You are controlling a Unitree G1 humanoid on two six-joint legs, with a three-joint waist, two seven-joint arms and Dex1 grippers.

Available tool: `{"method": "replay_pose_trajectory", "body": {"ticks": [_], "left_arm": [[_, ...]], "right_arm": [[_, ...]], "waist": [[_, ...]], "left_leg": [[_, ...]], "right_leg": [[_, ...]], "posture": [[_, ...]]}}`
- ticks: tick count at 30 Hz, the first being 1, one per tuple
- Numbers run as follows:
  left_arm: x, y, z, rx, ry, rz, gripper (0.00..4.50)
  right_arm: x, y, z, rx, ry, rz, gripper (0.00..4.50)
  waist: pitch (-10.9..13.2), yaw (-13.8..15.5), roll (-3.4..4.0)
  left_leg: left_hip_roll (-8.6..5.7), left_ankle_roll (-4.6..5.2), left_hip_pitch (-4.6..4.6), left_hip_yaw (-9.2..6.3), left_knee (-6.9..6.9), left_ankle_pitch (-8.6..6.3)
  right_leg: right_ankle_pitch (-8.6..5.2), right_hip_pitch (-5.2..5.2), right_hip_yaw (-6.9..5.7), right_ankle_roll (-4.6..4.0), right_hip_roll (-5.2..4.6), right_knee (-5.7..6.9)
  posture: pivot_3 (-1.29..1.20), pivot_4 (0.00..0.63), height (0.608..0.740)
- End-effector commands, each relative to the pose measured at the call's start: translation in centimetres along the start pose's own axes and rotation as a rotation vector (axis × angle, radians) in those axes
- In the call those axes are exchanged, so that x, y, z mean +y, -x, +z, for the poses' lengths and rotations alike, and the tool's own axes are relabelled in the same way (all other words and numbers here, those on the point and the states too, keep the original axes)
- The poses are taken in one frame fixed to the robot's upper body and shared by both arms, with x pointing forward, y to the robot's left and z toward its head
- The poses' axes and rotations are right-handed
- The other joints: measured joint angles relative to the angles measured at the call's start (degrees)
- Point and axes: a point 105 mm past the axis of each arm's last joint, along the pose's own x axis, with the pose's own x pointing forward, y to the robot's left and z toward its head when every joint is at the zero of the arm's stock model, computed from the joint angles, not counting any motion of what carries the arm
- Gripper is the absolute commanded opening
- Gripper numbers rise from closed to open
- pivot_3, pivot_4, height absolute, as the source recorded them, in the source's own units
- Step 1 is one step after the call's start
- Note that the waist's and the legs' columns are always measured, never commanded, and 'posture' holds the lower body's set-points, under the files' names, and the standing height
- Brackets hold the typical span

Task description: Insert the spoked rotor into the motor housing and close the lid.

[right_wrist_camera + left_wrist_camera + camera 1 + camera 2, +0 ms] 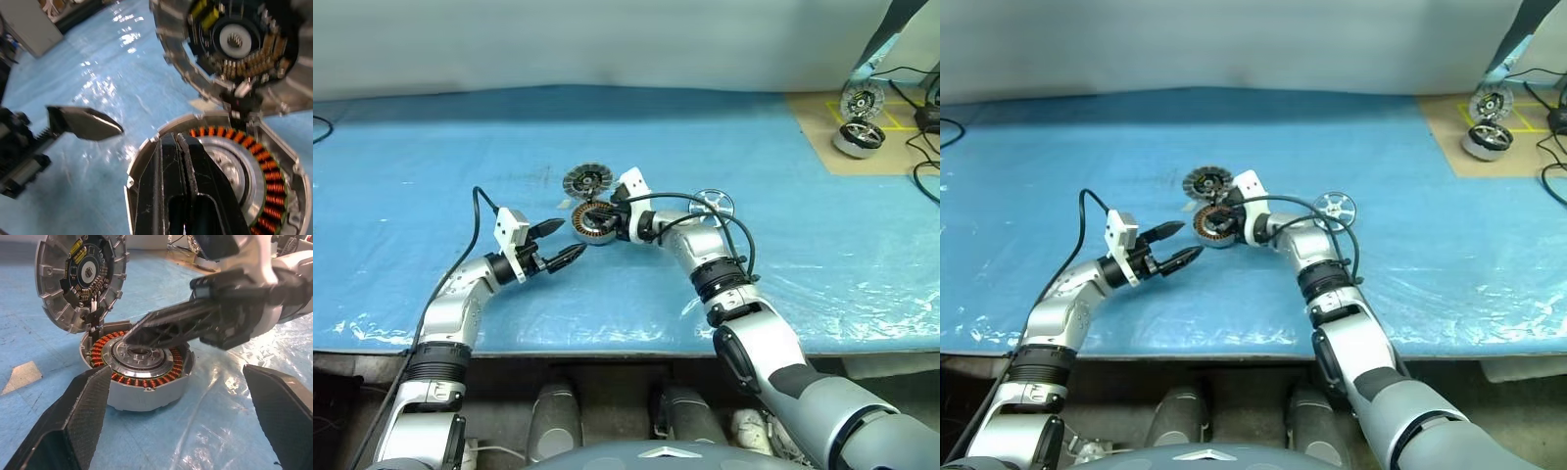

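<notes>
Over the squat silver-grey copper-wound motor housing (137, 369), my right gripper (177, 142) is pinched together, empty; it could knock the upright ribbed lid (80, 276) shut early.

a blue plastic sheet (431, 157) covers the table, wrinkled and glossy along its near edge. at about 2 o'clock, a tan board (822, 132) with yellow tape lines lies on the far corner. on it stands 1 more motor unit (859, 122), its lid raised. black cables (920, 147) trail just beside them.
</notes>
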Motion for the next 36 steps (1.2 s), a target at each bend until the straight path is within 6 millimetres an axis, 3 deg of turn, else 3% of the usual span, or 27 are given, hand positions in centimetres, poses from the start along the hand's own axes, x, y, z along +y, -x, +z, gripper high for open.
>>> {"method": "replay_pose_trajectory", "body": {"ticks": [1, 7, 16, 22, 31, 36], "left_arm": [[0.1, 0.0, 1.3, -0.039, -0.029, -0.005, 4.5], [0.1, -0.1, 1.4, -0.04, -0.029, -0.007, 4.5], [0.0, -0.1, 1.3, -0.04, -0.026, -0.007, 4.5], [0.1, -0.2, 1.3, -0.04, -0.028, -0.006, 4.5], [0.2, -0.2, 1.5, -0.039, -0.034, -0.008, 4.5], [0.2, -0.3, 1.6, -0.04, -0.035, -0.013, 4.5]], "right_arm": [[0.9, 0.0, 1.7, -0.063, 0.015, 0.032, 0.02], [0.3, -0.8, -0.9, 0.076, 0.261, -0.067, 0.02], [0.1, -1.0, -2.9, 0.164, 0.401, -0.081, 0.02], [-2.0, -0.7, -6.3, 0.344, 0.529, -0.19, 0.02], [-4.3, 1.6, -10.4, 0.569, 0.271, -0.294, 0.02], [-3.6, 1.3, -9.8, 0.522, 0.132, -0.268, 0.02]], "waist": [[0.0, -0.04, 0.0], [0.0, -0.18, 0.0], [0.0, -0.25, 0.0], [-0.01, -0.46, 0.0], [-0.07, -0.02, 0.12], [-0.26, 0.8, 0.28]], "left_leg": [[0.0, 0.0, -0.02, 0.0, -0.01, 0.0], [0.0, -0.04, -0.02, -0.03, -0.03, -0.02], [0.01, -0.04, 0.06, -0.03, -0.02, -0.02], [0.01, -0.04, 0.36, -0.02, -0.04, -0.03], [-0.09, 0.03, 1.42, 0.01, -0.26, -0.08], [-0.11, 0.21, 1.62, 0.01, -0.37, -0.18]], "right_leg": [[0.0, -0.03, -0.02, -0.01, 0.04, 0.0], [-0.03, -0.04, -0.07, -0.05, 0.03, -0.01], [-0.03, 0.04, -0.04, -0.05, -0.01, 0.01], [-0.07, 0.28, 0.01, -0.12, -0.02, 0.03], [-0.28, 1.09, 0.21, -0.3, -0.4, -0.01], [-0.3, 1.22, 0.21, -0.26, -0.56, -0.02]], "posture": [[0.0, 0.15, 0.74], [0.0, 0.15, 0.74], [0.0, 0.15, 0.74], [0.0, 0.15, 0.74], [0.0, 0.15, 0.74], [0.0, 0.15, 0.74]]}}
